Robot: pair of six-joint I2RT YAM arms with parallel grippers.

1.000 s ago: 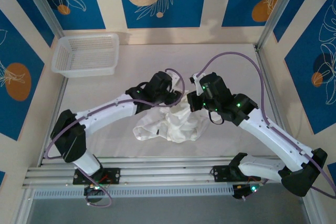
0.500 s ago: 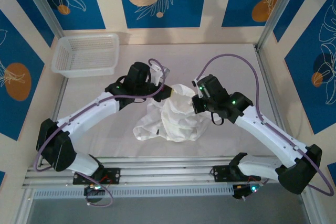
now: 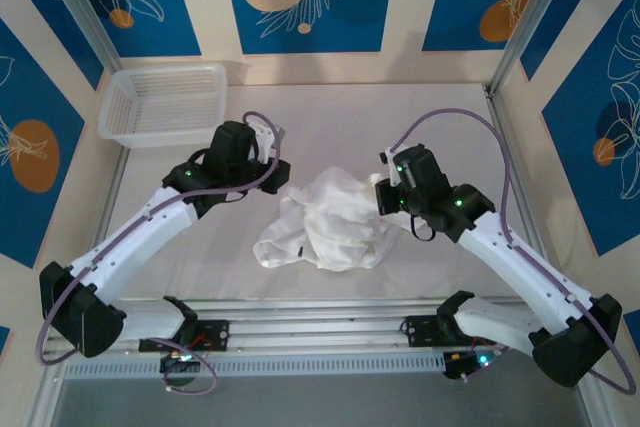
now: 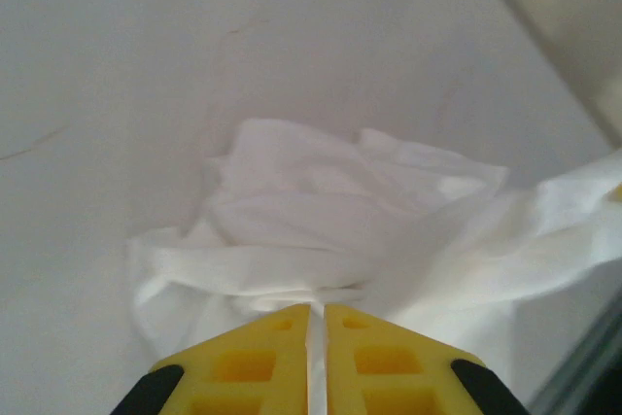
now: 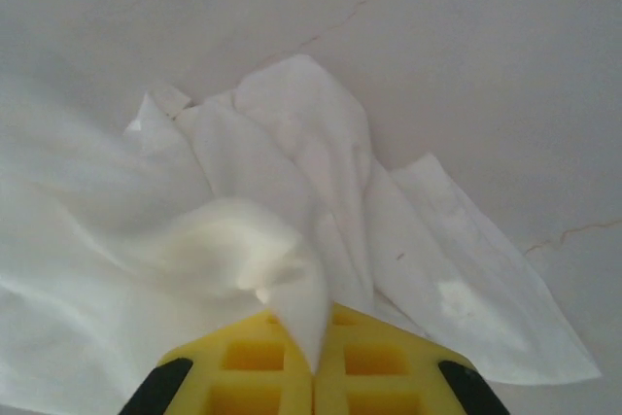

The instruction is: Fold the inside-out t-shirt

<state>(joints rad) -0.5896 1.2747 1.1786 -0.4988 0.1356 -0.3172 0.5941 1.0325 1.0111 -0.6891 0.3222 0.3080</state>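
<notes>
- At the middle of the table (image 3: 330, 122), between my two arms, lies the inside-out t-shirt (image 3: 325, 222), a crumpled white heap with no clear outline.
- My left pincer (image 3: 284, 183) sits at the heap's upper left edge, reaching in from the left.
- In my left wrist view, the left pincer's (image 4: 317, 310) yellow fingers (image 4: 253, 352) are pressed nearly together, and a thin strip of white cloth shows through the narrow slit between them. I am not gripping the t-shirt there.
- Ahead of those fingers, the t-shirt (image 4: 330, 211) bunches into soft folds on the table, and one band of it stretches off to the right of that view.
- My right pincer (image 3: 383, 197) sits at the heap's upper right edge, facing the left one across the cloth.
- In my right wrist view, the right pincer's (image 5: 313, 323) jaws are closed, and a fold of cloth comes up over the seam where they meet. I am holding the t-shirt there.
- Beyond that fold, the t-shirt (image 5: 282, 172) fans out in wrinkled flaps over the bare table.
- The lower part of the heap rests on the table nearer my bases, with one lobe sticking out at the lower left.
- The white mesh basket (image 3: 160, 102) stands in the far left corner, well apart from the shirt.
</notes>
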